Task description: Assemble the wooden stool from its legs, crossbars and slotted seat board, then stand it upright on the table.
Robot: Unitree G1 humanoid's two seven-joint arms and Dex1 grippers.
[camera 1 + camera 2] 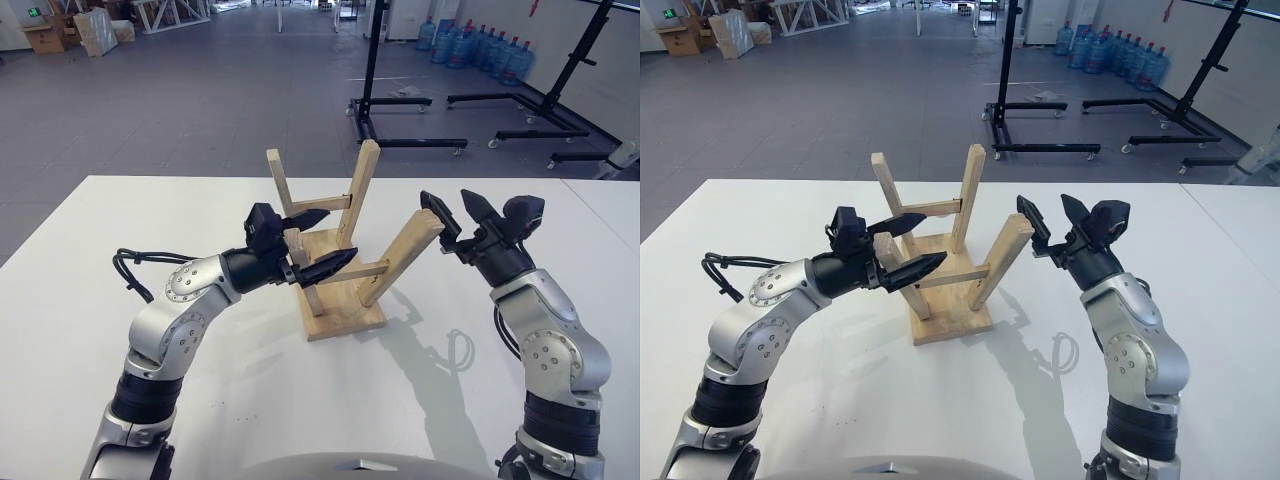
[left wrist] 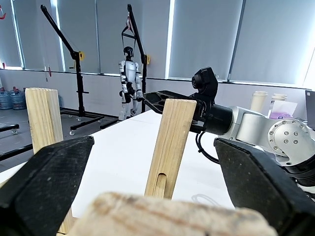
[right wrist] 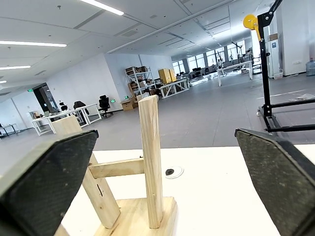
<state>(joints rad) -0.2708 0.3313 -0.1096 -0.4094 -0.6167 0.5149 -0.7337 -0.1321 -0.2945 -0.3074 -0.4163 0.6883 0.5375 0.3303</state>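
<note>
We note stool (image 1: 340, 303) inverted; left gripper (image 1: 341, 233) spread astride its 8 o'clock leg (image 1: 312, 293), right gripper (image 1: 446, 198) spread beside tilted leg (image 1: 400, 262).

There are four wooden legs (image 1: 361, 190), two crossbars (image 1: 335, 201), one seat board (image 1: 345, 314) and one white table (image 1: 100, 230).

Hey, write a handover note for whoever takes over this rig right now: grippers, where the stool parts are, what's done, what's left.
Left gripper: open, fingers either side of the near-left leg.
Right gripper: open, at the top end of the leaning leg; contact unclear.
Seat board lies flat on the table, stool upside down.
Done: four legs in the board, two crossbars fitted.
Left: probably straighten the leaning leg, then turn the stool upright.
</note>
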